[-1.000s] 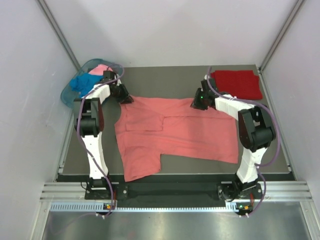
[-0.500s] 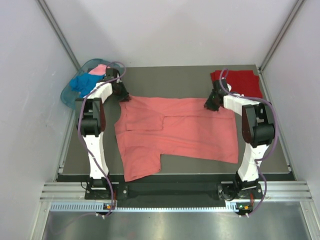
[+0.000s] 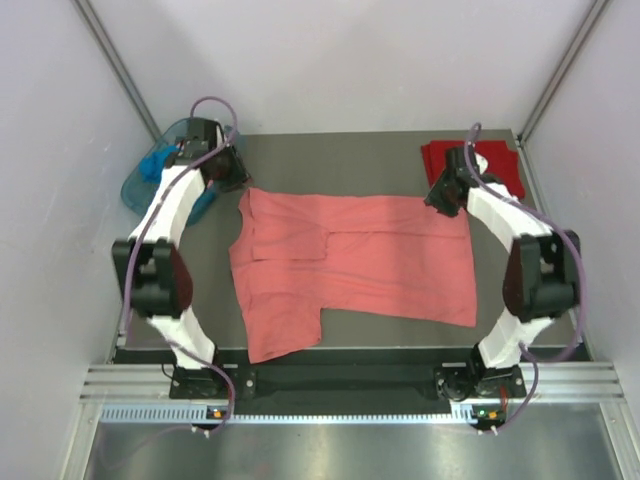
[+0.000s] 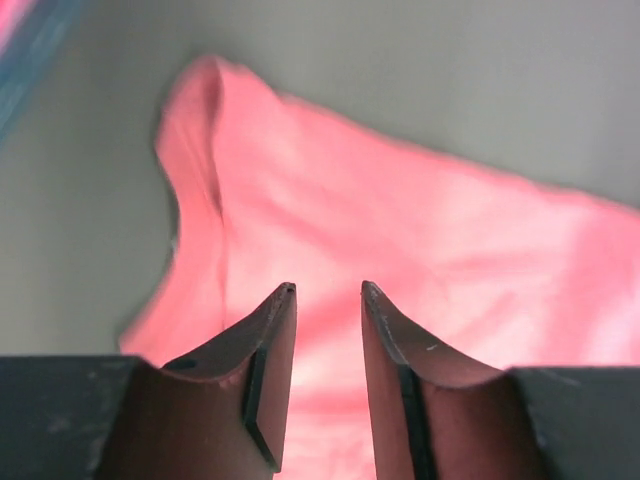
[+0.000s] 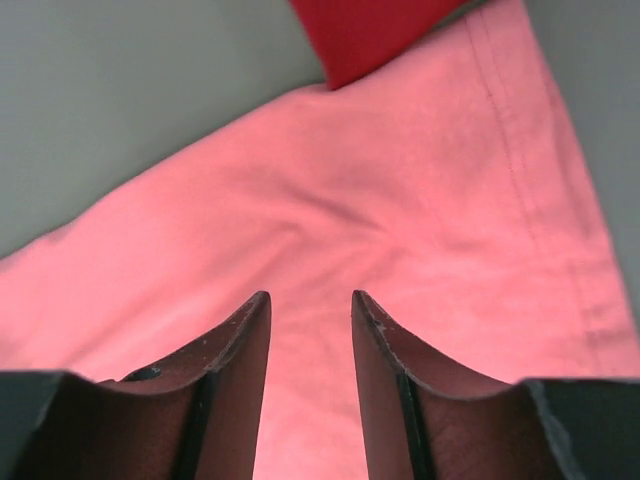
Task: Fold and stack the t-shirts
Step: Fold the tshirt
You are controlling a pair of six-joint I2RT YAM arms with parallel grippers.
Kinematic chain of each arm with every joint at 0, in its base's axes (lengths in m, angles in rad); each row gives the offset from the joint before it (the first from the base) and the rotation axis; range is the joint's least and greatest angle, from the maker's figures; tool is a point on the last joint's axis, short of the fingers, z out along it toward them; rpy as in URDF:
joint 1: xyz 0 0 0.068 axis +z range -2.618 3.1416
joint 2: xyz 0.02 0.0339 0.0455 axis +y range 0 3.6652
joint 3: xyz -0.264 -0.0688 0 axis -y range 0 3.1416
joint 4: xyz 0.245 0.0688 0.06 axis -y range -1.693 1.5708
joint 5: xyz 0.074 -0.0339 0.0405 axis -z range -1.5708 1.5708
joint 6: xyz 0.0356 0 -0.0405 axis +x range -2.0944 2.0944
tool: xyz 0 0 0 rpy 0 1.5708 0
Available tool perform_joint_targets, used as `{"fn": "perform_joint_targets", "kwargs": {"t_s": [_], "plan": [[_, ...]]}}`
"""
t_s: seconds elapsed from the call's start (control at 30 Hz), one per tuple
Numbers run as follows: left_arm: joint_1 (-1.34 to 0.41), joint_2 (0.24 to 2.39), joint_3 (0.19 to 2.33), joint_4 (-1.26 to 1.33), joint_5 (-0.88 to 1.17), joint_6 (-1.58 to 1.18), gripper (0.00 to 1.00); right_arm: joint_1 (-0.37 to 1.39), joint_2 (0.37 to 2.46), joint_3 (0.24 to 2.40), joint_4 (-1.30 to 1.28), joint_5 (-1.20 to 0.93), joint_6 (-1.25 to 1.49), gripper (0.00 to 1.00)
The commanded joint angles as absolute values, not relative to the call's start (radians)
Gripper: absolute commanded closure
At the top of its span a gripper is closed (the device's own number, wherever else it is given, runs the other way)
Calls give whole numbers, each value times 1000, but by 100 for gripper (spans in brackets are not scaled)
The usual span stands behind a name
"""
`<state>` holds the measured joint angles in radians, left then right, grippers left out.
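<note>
Black fingers of the left claw [image 4: 327,290] stand a little apart with nothing between them, over the far left corner of the salmon shirt [image 4: 400,230]. The right claw [image 5: 310,297] is likewise slightly parted and empty, over that shirt's far right corner, just beside the folded dark red shirt [image 5: 370,30]. The salmon shirt lies spread across the middle of the grey table [image 3: 340,160]. At the table's far left, a teal basket [image 3: 133,190] holds a blue shirt [image 3: 155,165].
</note>
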<state>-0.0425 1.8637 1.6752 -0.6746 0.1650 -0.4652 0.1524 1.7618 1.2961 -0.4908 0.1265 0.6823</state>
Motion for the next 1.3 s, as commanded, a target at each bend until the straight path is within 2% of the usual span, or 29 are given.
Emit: {"fn": "perform_joint_targets", "kwargs": {"t_s": [0.0,0.03,0.07,0.17,0.33,0.47,0.63,0.77,0.83,1.1,1.27], "plan": [[-48,1646,1429,-698,251,-413,62,213,1533,1225,-532,115,574,61],[-43,1581,1363,-666,326,-411,61,283,1466,1198,-529,103,542,61],[-40,1553,1251,-666,348,-414,62,322,1435,1174,-529,104,538,61],[-40,1444,1099,-686,376,-416,62,512,1323,1043,-490,90,621,61],[-29,1258,970,-689,382,-460,60,897,1239,847,-345,161,779,59],[26,1226,933,-658,458,-506,56,1136,1363,876,-223,152,570,59],[335,1314,1058,-679,752,-551,57,1420,1567,997,-53,290,156,60],[365,1316,1210,-693,700,-594,57,1509,1766,1113,-8,299,-81,59],[373,1304,1212,-649,696,-621,57,1554,1840,1149,40,326,-188,59],[390,1334,1129,-499,745,-695,56,1647,1879,1062,279,394,-434,53],[391,1379,1120,-460,781,-707,56,1652,1940,1089,259,410,-482,52]]}}
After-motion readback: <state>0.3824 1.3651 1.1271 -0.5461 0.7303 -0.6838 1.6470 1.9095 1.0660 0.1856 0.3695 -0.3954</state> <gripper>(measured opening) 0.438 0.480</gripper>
